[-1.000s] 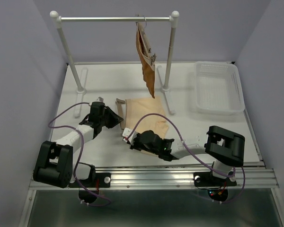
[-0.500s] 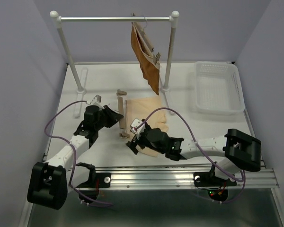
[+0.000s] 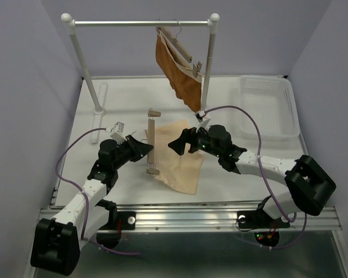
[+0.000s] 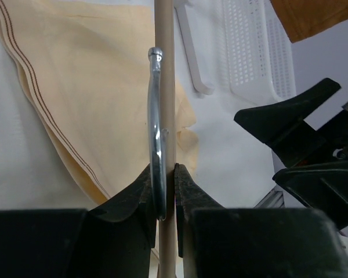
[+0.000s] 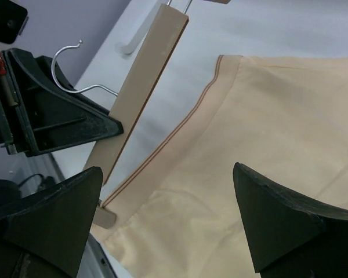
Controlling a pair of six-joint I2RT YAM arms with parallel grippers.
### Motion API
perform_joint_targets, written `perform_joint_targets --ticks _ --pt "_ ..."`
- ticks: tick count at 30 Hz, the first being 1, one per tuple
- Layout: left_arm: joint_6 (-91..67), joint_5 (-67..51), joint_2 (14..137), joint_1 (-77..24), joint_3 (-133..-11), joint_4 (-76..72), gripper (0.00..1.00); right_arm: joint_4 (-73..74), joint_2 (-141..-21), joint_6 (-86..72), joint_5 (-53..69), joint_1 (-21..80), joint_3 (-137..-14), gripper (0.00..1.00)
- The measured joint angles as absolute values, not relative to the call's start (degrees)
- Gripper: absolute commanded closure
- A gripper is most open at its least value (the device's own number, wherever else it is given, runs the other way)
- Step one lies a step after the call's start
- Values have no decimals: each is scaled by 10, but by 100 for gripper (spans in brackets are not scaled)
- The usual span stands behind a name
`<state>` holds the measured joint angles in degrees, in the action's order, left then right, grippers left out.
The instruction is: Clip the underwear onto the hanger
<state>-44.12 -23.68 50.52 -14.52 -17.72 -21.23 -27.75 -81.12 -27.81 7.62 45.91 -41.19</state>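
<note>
The hanger (image 3: 151, 142), a light wooden bar with a clip at each end, is held lengthwise above the table. My left gripper (image 3: 145, 150) is shut on it. In the left wrist view the jaws (image 4: 167, 188) pinch the wooden bar (image 4: 164, 87) and the wire hook (image 4: 155, 116) together. The pale beige underwear (image 3: 182, 157) lies flat just right of the bar, and its striped waistband corner meets the near clip (image 5: 103, 218). My right gripper (image 3: 183, 142) hovers open over the cloth (image 5: 255, 121) with nothing between its fingers (image 5: 165, 223).
A rust-brown garment (image 3: 177, 66) on its own hanger dangles from the rail (image 3: 139, 24) at the back. The rack's right post (image 3: 207, 63) stands just behind my right arm. A white basket (image 3: 267, 107) sits at the back right.
My right gripper has opened, letting go of the underwear, and moved from its near edge back and right. The cloth now lies spread out. My left arm shifted with the hanger.
</note>
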Motion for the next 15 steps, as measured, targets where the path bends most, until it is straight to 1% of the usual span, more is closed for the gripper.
perform_joint_targets --ticks 6,15 --pt "-465 -256 469 -147 -150 -256 100 -371 -877 -389 179 427 -412 0" --pt "-506 -277 460 -156 -118 -305 100 -552 -1004 -504 244 424 -428 0"
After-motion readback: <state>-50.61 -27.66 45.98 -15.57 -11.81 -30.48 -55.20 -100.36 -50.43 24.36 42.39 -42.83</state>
